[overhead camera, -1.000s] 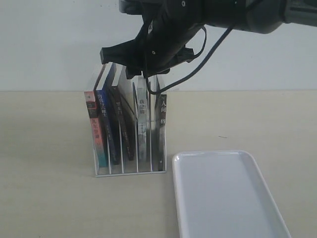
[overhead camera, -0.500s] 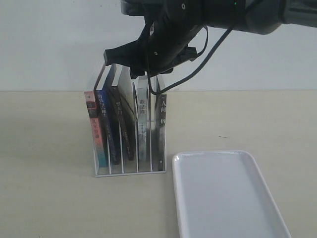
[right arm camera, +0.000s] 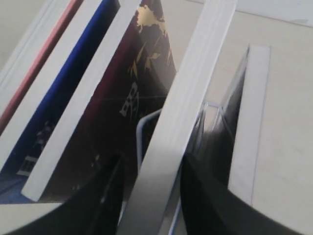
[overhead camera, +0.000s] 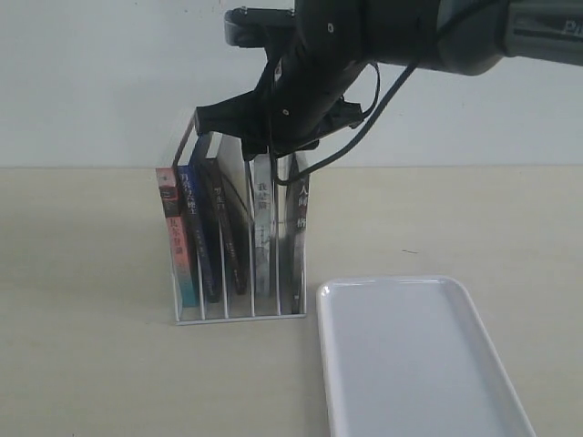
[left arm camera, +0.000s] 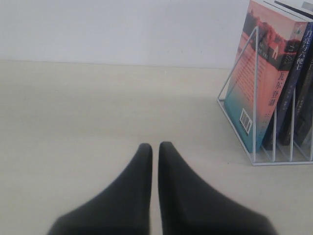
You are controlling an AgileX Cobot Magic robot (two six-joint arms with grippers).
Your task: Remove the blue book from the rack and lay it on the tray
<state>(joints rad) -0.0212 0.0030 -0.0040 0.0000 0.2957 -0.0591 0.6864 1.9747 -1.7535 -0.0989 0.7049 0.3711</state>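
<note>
Exterior view: the blue book [overhead camera: 194, 228] stands second from the left in the rack [overhead camera: 237, 314], leaning between the pink-and-teal book [overhead camera: 173, 237] and a black-spined one. Five books fill the rack; the tray [overhead camera: 410, 364] beside it on the tabletop [overhead camera: 91, 364] holds nothing.

The right tool [overhead camera: 278, 150] hangs over the book tops, jaws apart. In the right wrist view it straddles a white page block further along, not the blue cover. The left tool [left arm camera: 155, 146] is closed together, well apart from the rack.

The blue book looks light, thin and fairly stiff, with a slick cover. Pinching its top edge near the spine should lift it cleanly.
</note>
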